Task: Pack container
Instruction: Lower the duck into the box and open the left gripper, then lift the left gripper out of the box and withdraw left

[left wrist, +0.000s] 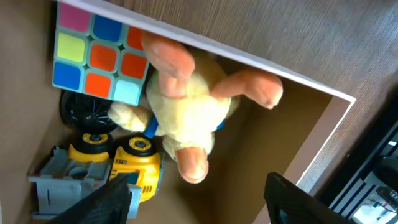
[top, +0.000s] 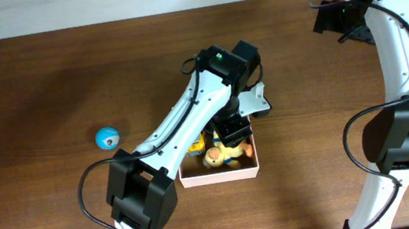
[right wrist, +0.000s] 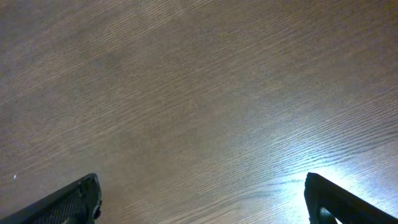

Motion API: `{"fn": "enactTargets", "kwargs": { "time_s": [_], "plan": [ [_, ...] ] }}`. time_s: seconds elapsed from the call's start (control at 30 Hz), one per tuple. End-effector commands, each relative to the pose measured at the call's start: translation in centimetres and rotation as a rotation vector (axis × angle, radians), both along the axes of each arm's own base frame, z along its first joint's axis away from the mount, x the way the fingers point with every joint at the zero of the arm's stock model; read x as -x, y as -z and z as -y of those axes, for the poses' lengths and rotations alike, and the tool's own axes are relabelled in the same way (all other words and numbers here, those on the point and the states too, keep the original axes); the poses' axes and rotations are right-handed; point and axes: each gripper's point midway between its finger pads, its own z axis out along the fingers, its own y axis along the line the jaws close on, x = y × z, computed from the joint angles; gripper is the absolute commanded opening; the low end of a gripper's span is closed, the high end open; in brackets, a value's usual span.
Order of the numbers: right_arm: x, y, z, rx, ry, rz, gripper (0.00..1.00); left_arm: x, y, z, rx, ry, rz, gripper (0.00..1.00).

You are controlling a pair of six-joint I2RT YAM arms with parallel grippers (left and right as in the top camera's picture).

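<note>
Hovering left claw (left wrist: 199,202): mine, parted, gripping nothing, over plush duck (left wrist: 186,106)
Container (top: 221,177): lower centre of overhead frame, on desk (top: 27,90), holding plush duck, puzzle cube (left wrist: 99,56), yellow truck (left wrist: 134,168)
Right claw (right wrist: 202,199): mine, wide, upper right, above desk

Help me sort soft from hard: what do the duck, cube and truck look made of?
Duck: plush fabric, fuzzy matte yellow nap, soft rounded pink feet. Cube: hard plastic, smooth bright tiles with a slight sheen. Truck: likely moulded plastic, smooth yellow body, grey parts; metal cannot be ruled out.
</note>
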Motion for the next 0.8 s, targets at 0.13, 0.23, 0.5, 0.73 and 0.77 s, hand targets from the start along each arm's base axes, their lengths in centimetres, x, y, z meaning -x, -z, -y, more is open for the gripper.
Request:
{"fn": "enactTargets", "kwargs": {
  "time_s": [0.13, 0.23, 0.5, 0.73, 0.77],
  "plan": [
    [0.1, 0.1, -0.1, -0.007, 0.0, -0.003, 0.99, -0.2, -1.3, 0.6, 0.046, 0.022, 0.026, 0.71],
    [0.1, 0.1, -0.1, -0.007, 0.0, -0.003, 0.99, -0.9, -2.2, 0.9, 0.069, 0.016, 0.053, 0.71],
    [0.1, 0.1, -0.1, -0.007, 0.0, -0.003, 0.99, -5.4, -5.9, -0.3, 0.123, -0.232, 0.183, 0.79],
    [0.1, 0.1, -0.1, -0.007, 0.0, -0.003, 0.99, -11.5, -10.7, -7.7, 0.144, -0.696, 0.314, 0.87],
    [0.1, 0.1, -0.1, -0.007, 0.0, -0.003, 0.99, -12.1, -11.1, -9.3, 0.144, -0.757, 0.316, 0.87]
  ]
}}
